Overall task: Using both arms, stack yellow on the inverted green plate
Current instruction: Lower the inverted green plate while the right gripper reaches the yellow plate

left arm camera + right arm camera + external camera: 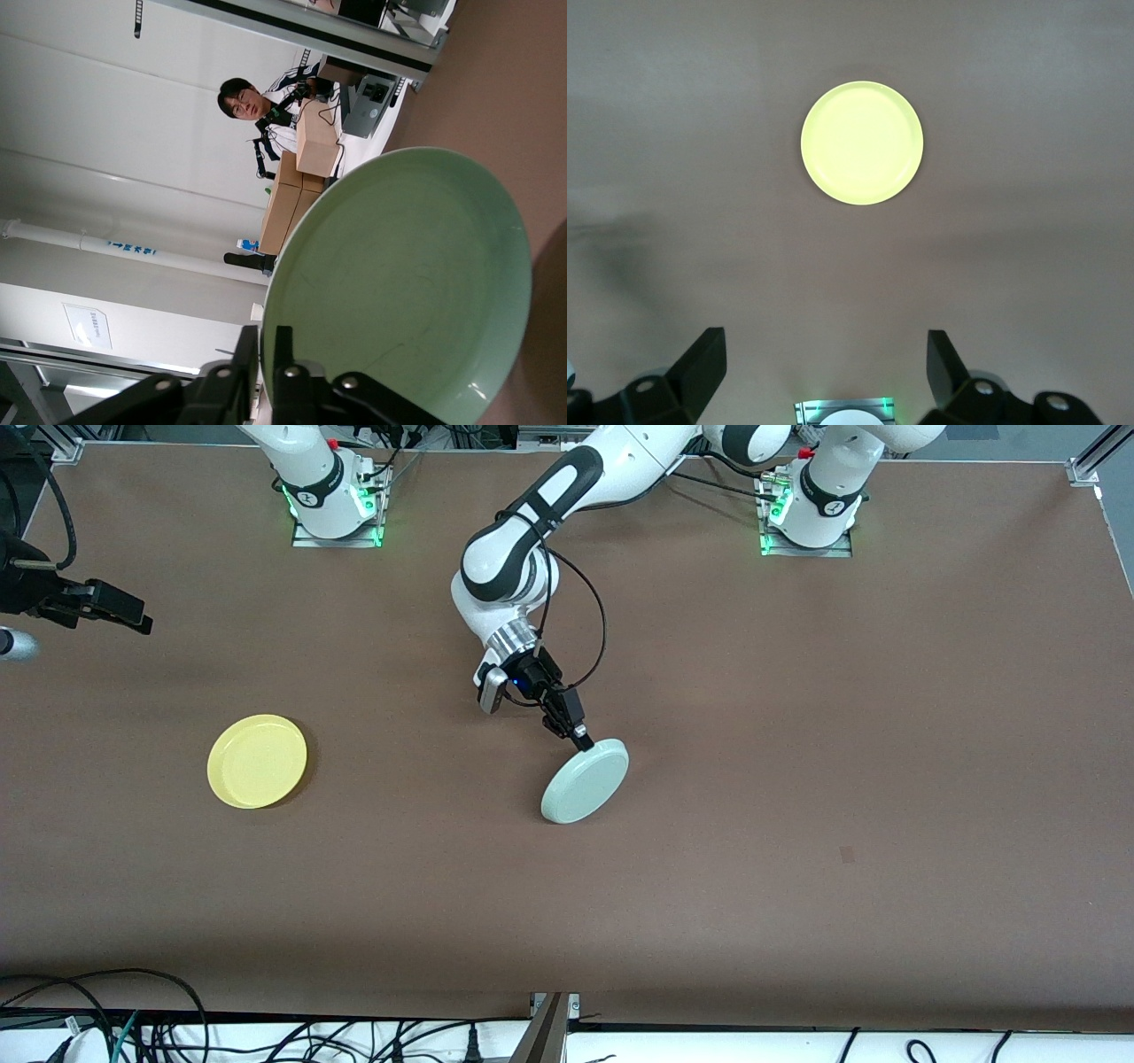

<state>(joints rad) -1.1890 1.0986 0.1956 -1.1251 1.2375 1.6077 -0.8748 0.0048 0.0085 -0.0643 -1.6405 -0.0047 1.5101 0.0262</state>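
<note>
The yellow plate lies right side up on the brown table toward the right arm's end; it also shows in the right wrist view. My left gripper is over the middle of the table, shut on the rim of the pale green plate. That plate is tilted up on edge, with its lower rim clear of the table. In the left wrist view the fingers pinch the rim, and the plate's hollow side faces the camera. My right gripper is open and empty, held high above the table's end, its midpoint well away from the yellow plate.
The arm bases stand at the table's back edge. Cables run along the edge nearest the front camera. A small dark mark is on the table. A person and cardboard boxes are off the table.
</note>
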